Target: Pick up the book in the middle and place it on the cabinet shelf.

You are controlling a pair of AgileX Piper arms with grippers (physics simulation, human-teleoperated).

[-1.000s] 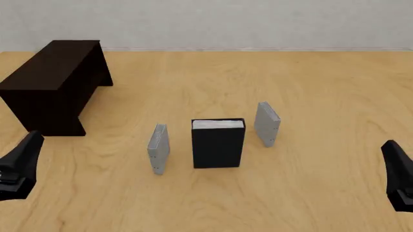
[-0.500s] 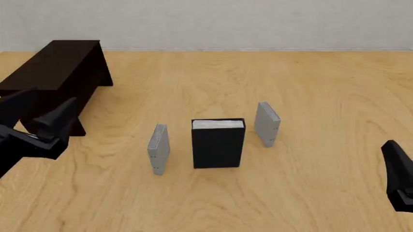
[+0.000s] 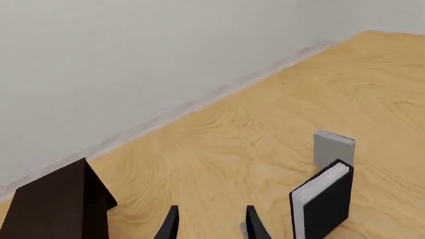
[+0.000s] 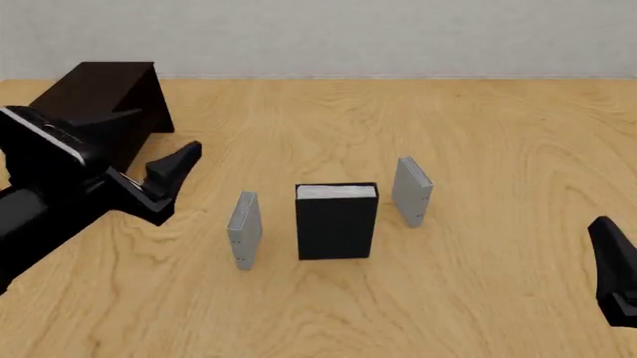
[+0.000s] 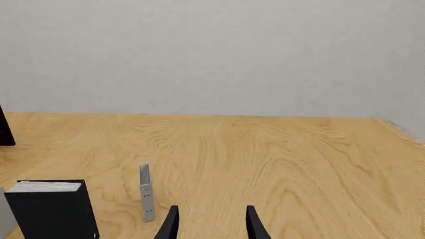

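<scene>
In the middle of the table (image 4: 478, 119), in the front view, the book (image 4: 336, 221) stands upright between two thin grey books, its long axis vertical. The left hand (image 4: 164, 175) hovers beside the cabinet shelf (image 4: 85, 112) near the far left corner, nearer to the book than the right hand (image 4: 617, 268) at the near right edge.

In the left wrist view, the spread fingers (image 3: 170, 225) point past the book (image 3: 323, 201), which lies off to one side.

In the right wrist view, the fingers (image 5: 252, 224) are also spread, and the book (image 5: 52, 209) stands aside.
</scene>
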